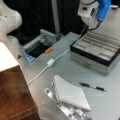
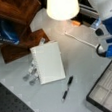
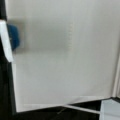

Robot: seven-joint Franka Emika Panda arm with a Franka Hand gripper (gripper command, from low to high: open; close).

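Currently the arm's wrist unit, white and blue, sat high at the top right in a front view, above the far end of the compartment box [image 1: 96, 51]; the end effector [image 1: 93, 25] itself was to the right of the housing, and whether its fingers were apart or together could not be told. It held nothing visible. The compartment box, nearest thing to it, rested on the grey worktop [image 1: 67, 68] at the right, lid open, dividers showing; in a front view only its corner [image 2: 106, 92] showed at the bottom right.

A white cable [image 1: 50, 62] ran from behind the box across the worktop toward the left, with a small white block on it. An orange item [image 1: 48, 50] lay at the edge of a dark recess far left. A white notebook [image 1: 70, 93] lay near the front, also seen in a front view [image 2: 48, 62], resting partly on metal pieces [image 2: 30, 74]. A black pen [image 1: 93, 87] lay on the worktop right of the notebook, apart from it and from the box; also seen here [image 2: 67, 87].

The wrist view showed mostly a pale flat surface, blurred, with a blue patch at the left.
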